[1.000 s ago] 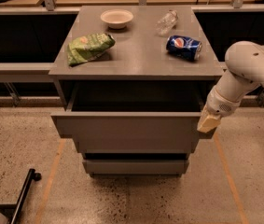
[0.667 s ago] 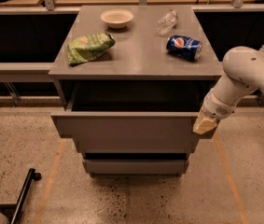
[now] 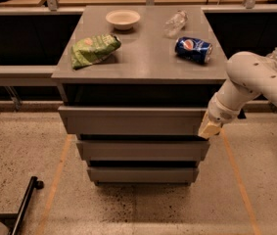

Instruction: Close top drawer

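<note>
Camera view: two lower drawer fronts [image 3: 143,151] sit stepped at the cabinet [image 3: 138,62] base. Above them the top drawer [image 3: 130,120] stands partly pulled out, a dark gap behind its panel. Gripper [image 3: 210,127] presses against the drawer's right front corner; how far open it is cannot be told. On the cabinet top: chip bag [image 3: 95,49], can [image 3: 193,49], then bottle [image 3: 174,22] and bowl [image 3: 123,18].

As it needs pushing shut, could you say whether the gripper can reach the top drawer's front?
Probably yes: the gripper sits at the right end of the top drawer, nothing between them.
</note>
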Controlling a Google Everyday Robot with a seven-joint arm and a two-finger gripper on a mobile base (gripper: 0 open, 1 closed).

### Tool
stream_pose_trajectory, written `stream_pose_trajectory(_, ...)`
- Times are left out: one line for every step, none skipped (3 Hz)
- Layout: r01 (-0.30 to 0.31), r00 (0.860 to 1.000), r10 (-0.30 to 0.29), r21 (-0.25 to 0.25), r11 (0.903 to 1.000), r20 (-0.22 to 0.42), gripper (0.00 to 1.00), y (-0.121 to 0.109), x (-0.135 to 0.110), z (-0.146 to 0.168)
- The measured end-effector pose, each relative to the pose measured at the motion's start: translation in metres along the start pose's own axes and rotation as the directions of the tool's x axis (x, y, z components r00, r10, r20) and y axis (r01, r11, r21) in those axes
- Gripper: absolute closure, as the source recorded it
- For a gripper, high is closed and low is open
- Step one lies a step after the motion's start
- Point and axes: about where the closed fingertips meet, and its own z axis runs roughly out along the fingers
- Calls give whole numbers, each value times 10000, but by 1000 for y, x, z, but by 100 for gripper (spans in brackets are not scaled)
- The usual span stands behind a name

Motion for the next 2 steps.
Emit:
stream_pose_trajectory(8, 10000, -8, -47, 10000, -4, 82, 0, 0, 3)
stream_pose_trajectory(15, 10000, -15, -88, 10000, -8, 61, 1, 0, 5)
